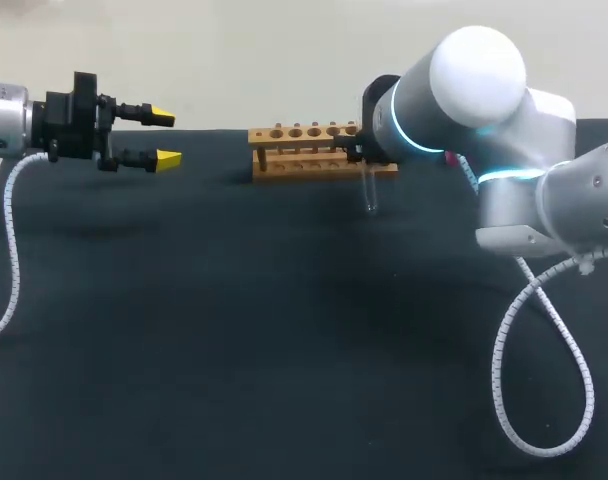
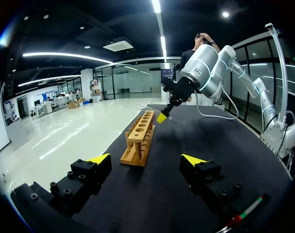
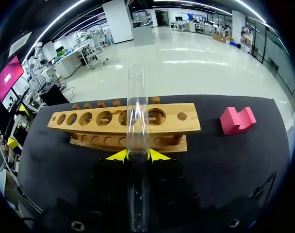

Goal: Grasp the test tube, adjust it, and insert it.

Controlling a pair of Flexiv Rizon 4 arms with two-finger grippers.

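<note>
The table [image 1: 234, 330] is covered in black cloth, faintly rumpled. A wooden rack [image 3: 89, 130] stands toward its far edge, with a pink block [image 3: 237, 120] near the rack's right end. The right end effector [image 3: 138, 155] is clamped on the clear tube [image 3: 138, 111], which hangs just beside the rack's right end. The left end effector [image 1: 166, 138] hovers well apart on the left, fingers spread.
</note>
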